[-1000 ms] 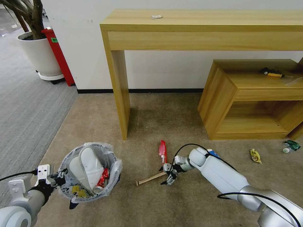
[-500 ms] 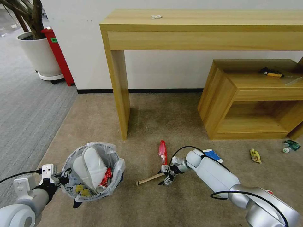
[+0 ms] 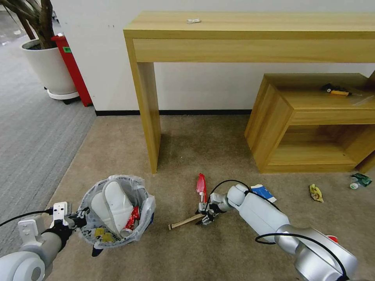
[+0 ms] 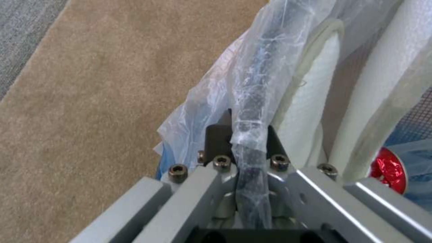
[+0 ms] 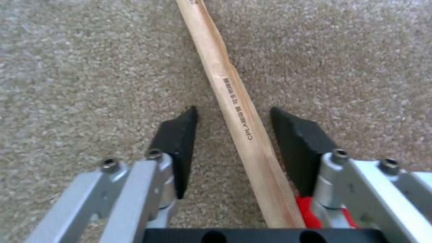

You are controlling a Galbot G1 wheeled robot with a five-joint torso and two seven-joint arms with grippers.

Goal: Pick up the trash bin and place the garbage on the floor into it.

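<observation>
Down at the carpet (image 3: 203,156), right gripper (image 5: 232,135) with jaws spread, straddling the wooden stick (image 5: 238,111) without touching it yet; stick flat on the floor, one end by the red wrapper (image 3: 201,184), well apart from the wall edge of the carpet. Best to settle lower until both pads flank the stick squarely, then squeeze, keeping clear of the red wrapper peeking under one pad, so as to lift the stick alone. Thin and light, so likely to pivot if caught off-centre. Left gripper (image 4: 243,135) clenched on the bagged rim of the trash bin (image 3: 117,210), held near the carpet's left edge, white slippers (image 3: 111,203) and a crushed can (image 3: 125,233) already inside
</observation>
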